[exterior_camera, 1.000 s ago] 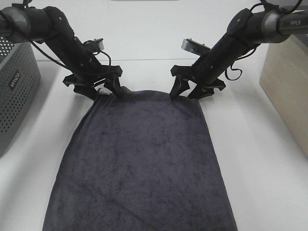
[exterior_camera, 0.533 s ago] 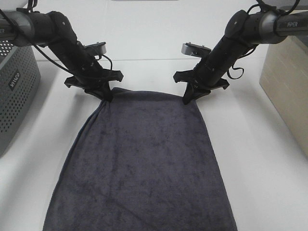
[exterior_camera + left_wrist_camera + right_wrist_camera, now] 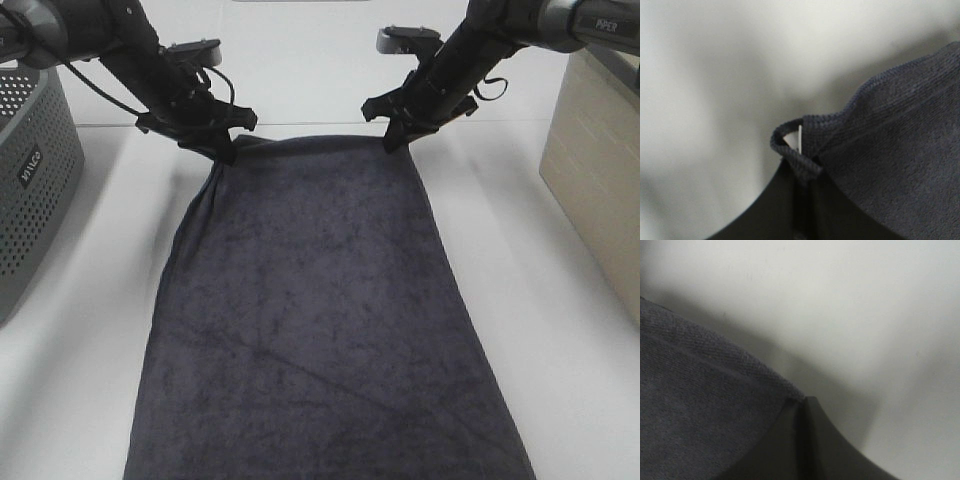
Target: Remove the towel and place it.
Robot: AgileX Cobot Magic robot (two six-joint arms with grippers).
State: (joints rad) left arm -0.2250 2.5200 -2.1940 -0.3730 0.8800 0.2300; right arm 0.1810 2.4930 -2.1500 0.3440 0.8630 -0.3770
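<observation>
A dark charcoal towel (image 3: 320, 310) stretches from the front edge of the exterior high view up to the two grippers, its far edge raised. My left gripper (image 3: 225, 155) is shut on the towel's far left corner. In the left wrist view that corner (image 3: 800, 145) is pinched, with a sliver of white tag showing beside the hem. On the other side my right gripper (image 3: 392, 143) is shut on the far right corner, and the right wrist view shows the towel (image 3: 700, 405) running into the closed fingers (image 3: 800, 440).
A grey perforated basket (image 3: 30, 180) stands at the left edge of the white table (image 3: 560, 300). A beige box (image 3: 600, 170) sits at the right edge.
Both grippers closed on the towel's far corners, then rose and moved toward the back. The towel has been drawn along with them and its far edge has lifted.
</observation>
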